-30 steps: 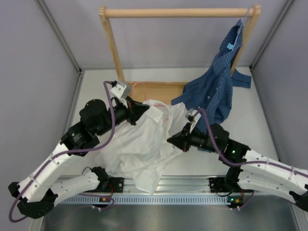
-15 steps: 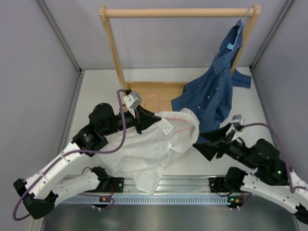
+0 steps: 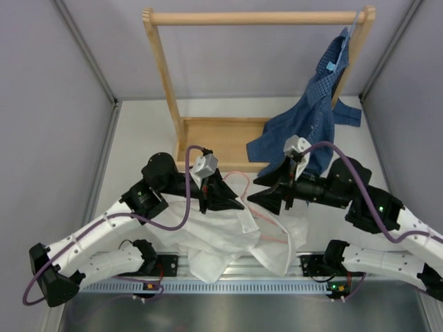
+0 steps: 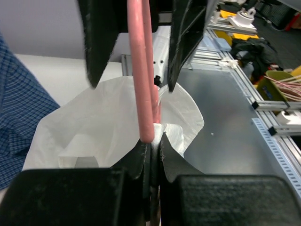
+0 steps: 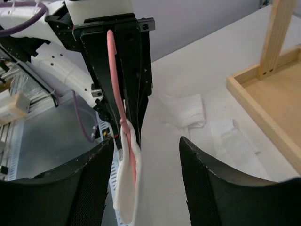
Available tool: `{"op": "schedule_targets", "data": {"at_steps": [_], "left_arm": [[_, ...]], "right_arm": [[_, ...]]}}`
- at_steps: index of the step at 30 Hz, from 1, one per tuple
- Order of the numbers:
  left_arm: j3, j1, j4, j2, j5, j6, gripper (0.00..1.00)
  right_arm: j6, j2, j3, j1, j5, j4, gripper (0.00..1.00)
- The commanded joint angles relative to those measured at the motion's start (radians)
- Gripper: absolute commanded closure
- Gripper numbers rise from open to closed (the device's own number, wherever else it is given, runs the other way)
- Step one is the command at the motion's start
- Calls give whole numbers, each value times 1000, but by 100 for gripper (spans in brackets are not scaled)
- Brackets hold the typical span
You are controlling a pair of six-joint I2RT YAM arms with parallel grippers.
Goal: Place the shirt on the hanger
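While pinching the hanger (image 4: 141,70) in the left end effector (image 4: 151,141), fingers pressed together on the pink wire, holds it raised over the bench (image 3: 138,138) near the front edge. Carries part of the shirt (image 3: 208,238) on that wire, white cloth draped over it just past the left fingertips, plain in both wrist views. Spreads the rest of the shirt in a crumpled heap on the bench below and between the two arms, folds reaching the front rail (image 3: 239,266). Aims the right end effector (image 3: 268,192) at the left one, close to it, fingers (image 5: 89,188) spread wide and gripping nothing. Brackets the wire between those spread fingers in the left wrist view; cannot tell whether touching it. Shows, from above, a pink loop of the hanger arching between the two end effectors and more wire lying across the cloth under the right one. Hangs a blue checked shirt (image 3: 304,131) at the top right corner of the wooden rack (image 3: 163,76) at the back, tail down on the rack's tray and on the bench beside the right arm.
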Motion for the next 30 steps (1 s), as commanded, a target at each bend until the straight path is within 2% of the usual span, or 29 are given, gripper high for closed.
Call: {"op": "schedule_targets", "data": {"at_steps": [1, 5, 8, 9, 10, 13, 14, 15, 16, 17, 18, 20, 21, 22, 24, 25, 27, 30], "left_arm": [[5, -6, 115, 20, 142, -9, 100], [-4, -14, 115, 31, 159, -8, 100], [-9, -14, 114, 31, 159, -6, 100], [-9, -14, 114, 28, 157, -5, 100], [-4, -14, 106, 24, 153, 1, 100], [25, -14, 46, 5, 113, 40, 100], [40, -14, 16, -1, 91, 57, 95], [57, -14, -23, -7, 11, 78, 79], [74, -14, -97, -16, -63, 103, 52], [118, -14, -145, -42, -155, 110, 2], [146, -14, -191, -58, -367, 118, 2], [194, -14, -313, -122, -586, 120, 2], [212, -14, -340, -156, -789, 114, 2], [209, -14, -368, -195, -886, 86, 2], [142, -14, -408, -334, -1040, 69, 2], [111, -14, -417, -379, -1161, 46, 2], [55, -14, -472, -462, -1248, 12, 2], [-30, -14, -520, -559, -1224, -18, 2]], "right_arm": [[-63, 80, 93, 12, -143, 84, 45], [-57, 129, 99, 10, -189, 156, 53], [-43, 162, 95, 10, -214, 193, 75], [-38, 168, 84, 10, -215, 212, 91], [-38, 168, 77, 10, -214, 221, 100], [-28, 148, 46, 10, -179, 259, 100], [-25, 137, 40, 10, -160, 265, 100], [-17, 117, 32, 10, -137, 271, 100], [-17, 108, 33, 10, -88, 273, 100], [-23, 100, 37, 10, -58, 253, 100], [-41, 91, 52, 10, -21, 233, 100], [-61, 87, 78, 10, 119, 143, 100], [-70, 83, 104, 12, 172, 114, 100], [-74, 79, 115, 12, 253, 86, 100], [-90, 59, 136, 10, 266, 52, 100], [-95, 50, 144, 10, 266, 45, 100], [-107, 30, 184, 10, 268, 3, 100], [-126, 11, 243, 10, 262, -55, 100]]}}
